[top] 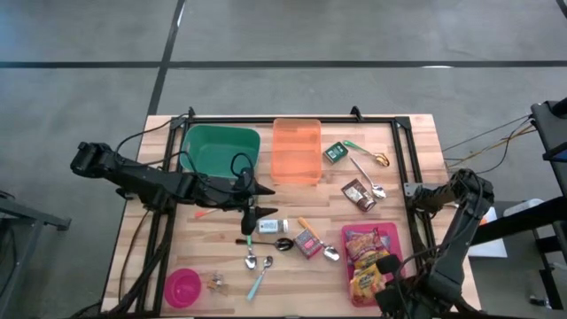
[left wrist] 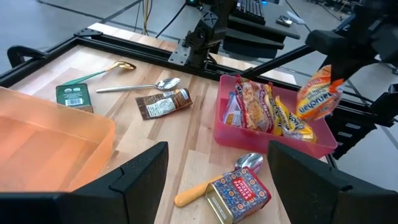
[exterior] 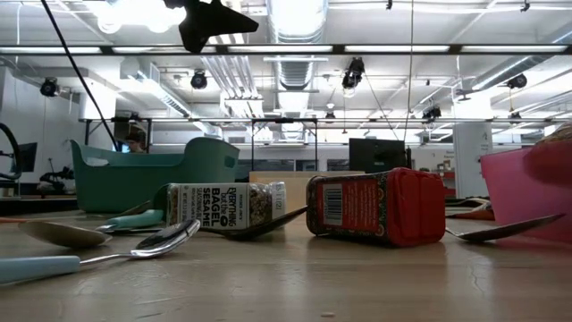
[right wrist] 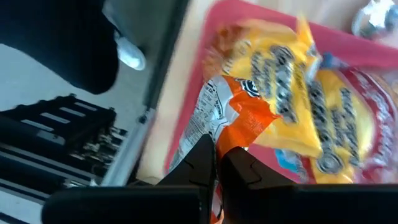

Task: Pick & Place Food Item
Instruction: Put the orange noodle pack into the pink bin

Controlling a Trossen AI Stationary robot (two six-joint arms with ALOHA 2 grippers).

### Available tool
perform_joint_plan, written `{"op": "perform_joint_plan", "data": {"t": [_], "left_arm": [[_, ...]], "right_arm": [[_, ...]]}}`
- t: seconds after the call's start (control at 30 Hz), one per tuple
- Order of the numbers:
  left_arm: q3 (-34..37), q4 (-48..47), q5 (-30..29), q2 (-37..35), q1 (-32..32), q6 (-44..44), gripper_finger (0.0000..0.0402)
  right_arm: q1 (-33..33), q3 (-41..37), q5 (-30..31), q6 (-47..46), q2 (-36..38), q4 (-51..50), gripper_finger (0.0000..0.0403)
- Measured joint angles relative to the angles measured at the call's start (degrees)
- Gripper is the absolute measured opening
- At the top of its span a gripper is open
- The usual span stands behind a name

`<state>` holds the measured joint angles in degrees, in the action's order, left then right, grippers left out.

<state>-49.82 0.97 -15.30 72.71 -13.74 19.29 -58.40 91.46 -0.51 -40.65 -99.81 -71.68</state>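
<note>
Pinched between the closed fingers of the right gripper (right wrist: pixel 216 163) is an orange-and-yellow snack packet (right wrist: pixel 249 115), held by one corner just above the near end of the pink tray (top: pixel 397 237), where more snack bags (left wrist: pixel 261 109) are piled. Well apart, the left gripper (top: pixel 251 215) is held over the table's middle with its fingers apart and empty, above a sesame seasoning jar (exterior: pixel 223 205) and a red spice tin (exterior: pixel 375 206).

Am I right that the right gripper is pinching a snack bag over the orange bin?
Not quite. The right gripper does pinch the snack bag, but over the pink tray, not the orange bin. The left wrist view shows it.
</note>
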Motion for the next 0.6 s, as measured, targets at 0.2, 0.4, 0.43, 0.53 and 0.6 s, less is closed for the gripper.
{"op": "perform_joint_plan", "data": {"t": [0.2,0.4,0.43,0.53,0.6], "left_arm": [[0.3,-0.2,-0.2,0.0,0.0,-0.2,0.0275],[0.3,-0.1,-0.4,0.0,0.0,-0.3,0.0275],[0.3,-0.1,-0.4,0.0,0.0,-0.3,0.0275],[0.3,0.0,-0.4,0.0,0.0,-0.4,0.0275],[0.3,0.0,-0.4,0.0,0.0,-0.4,0.0275]], "right_arm": [[-0.6,-0.1,0.0,2.0,0.0,3.8,0.0008],[-0.6,-3.6,-0.1,1.4,0.0,4.7,0.0008],[-0.6,-4.6,-0.6,1.4,0.0,5.0,0.0008],[-0.6,-8.3,-2.5,1.6,0.0,6.7,0.0008],[-0.6,-10.7,-3.5,1.6,0.0,7.9,0.0008]]}}
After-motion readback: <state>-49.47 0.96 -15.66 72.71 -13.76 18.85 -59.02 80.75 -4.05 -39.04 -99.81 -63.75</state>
